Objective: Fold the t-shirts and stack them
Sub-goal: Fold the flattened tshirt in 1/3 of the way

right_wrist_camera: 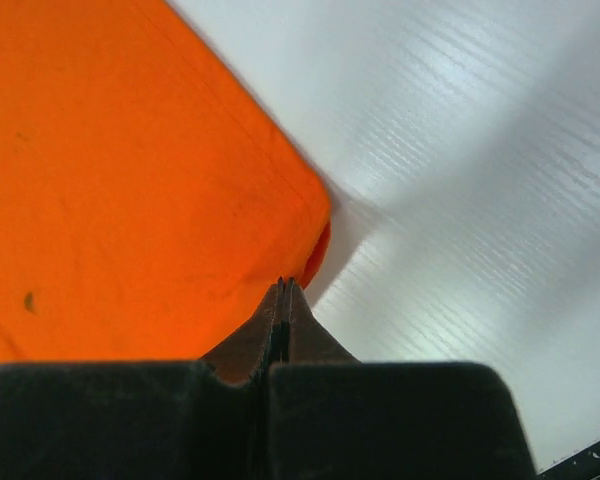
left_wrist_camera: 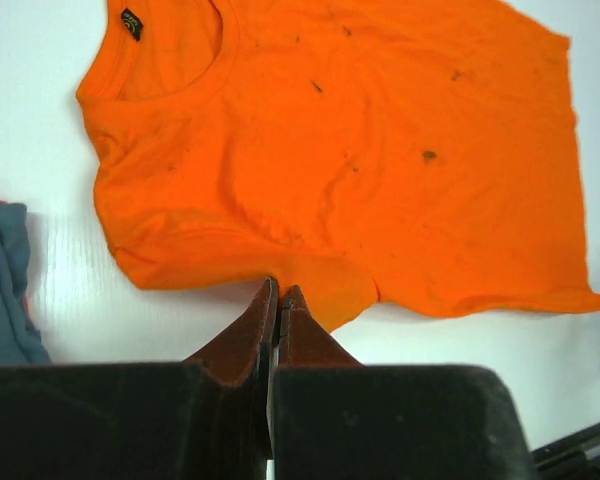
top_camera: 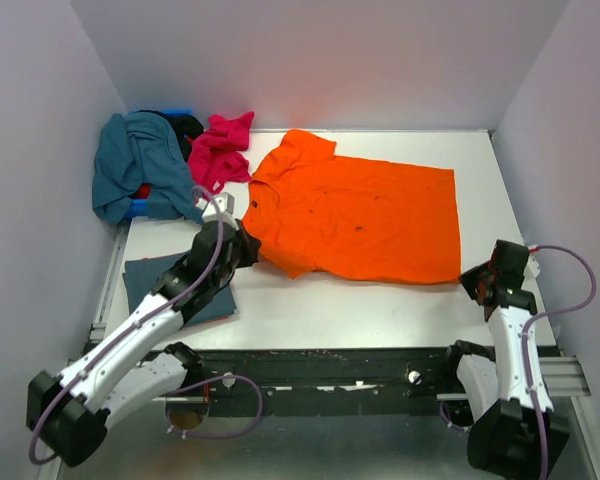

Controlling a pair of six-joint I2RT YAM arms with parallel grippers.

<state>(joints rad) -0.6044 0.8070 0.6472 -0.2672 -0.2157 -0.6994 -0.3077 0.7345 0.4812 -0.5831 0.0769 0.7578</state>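
The orange t-shirt (top_camera: 360,215) lies spread flat on the white table (top_camera: 380,315), collar to the left and hem to the right. My left gripper (top_camera: 248,250) is shut on the edge of its near sleeve; the left wrist view shows the jaws (left_wrist_camera: 280,292) pinched together at the sleeve fold of the shirt (left_wrist_camera: 350,130). My right gripper (top_camera: 467,280) is shut on the near hem corner, which is slightly raised in the right wrist view (right_wrist_camera: 285,283). A folded slate blue-grey t-shirt (top_camera: 145,278) lies under my left arm.
A teal t-shirt (top_camera: 135,160) and a magenta-pink t-shirt (top_camera: 220,150) are heaped at the back left over a blue bin (top_camera: 135,209). Grey walls close in the left, back and right. The table's front edge has a black rail (top_camera: 320,365).
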